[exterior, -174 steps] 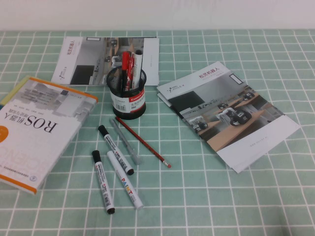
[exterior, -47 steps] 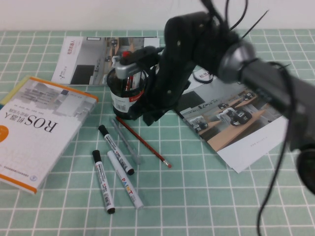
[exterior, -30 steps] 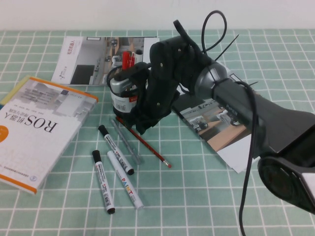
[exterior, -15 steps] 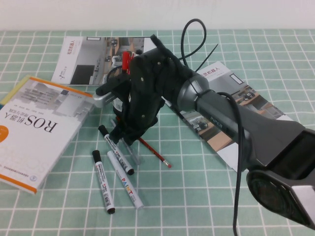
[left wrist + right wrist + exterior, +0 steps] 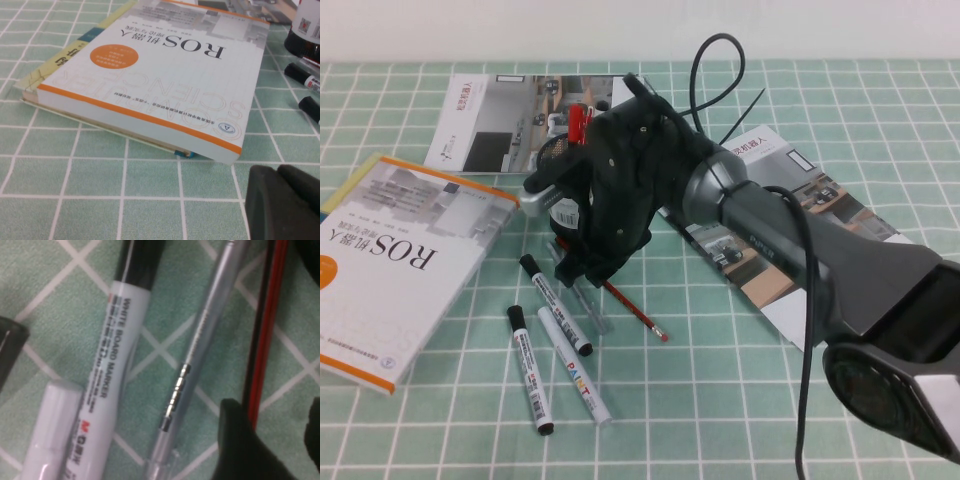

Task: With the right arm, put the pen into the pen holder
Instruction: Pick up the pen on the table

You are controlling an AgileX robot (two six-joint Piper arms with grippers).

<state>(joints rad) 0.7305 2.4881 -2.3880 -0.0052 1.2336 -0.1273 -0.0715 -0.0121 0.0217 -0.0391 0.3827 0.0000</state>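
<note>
The red pen [image 5: 635,310] lies on the green checked cloth in front of the black mesh pen holder [image 5: 566,214], which the right arm mostly hides. My right gripper [image 5: 582,268] is down at the pen's upper end. In the right wrist view the right gripper [image 5: 274,407] is open, with one black finger [image 5: 240,440] on each side of the red pen [image 5: 262,330], not closed on it. My left gripper [image 5: 278,170] is shut and empty, low over the cloth by the book's corner. The holder's base shows in the left wrist view [image 5: 305,20].
A translucent grey pen [image 5: 582,295] and three white markers, two of them black-capped, lie just left of the red pen. A thick ROS book [image 5: 400,260] lies at the left. Brochures lie behind the holder [image 5: 510,120] and at the right [image 5: 800,230]. Red pens [image 5: 582,120] stand in the holder.
The right arm came in from the right, swung over the holder and dropped to the pens. In the last half second it shifted slightly and settled over the red pen.
</note>
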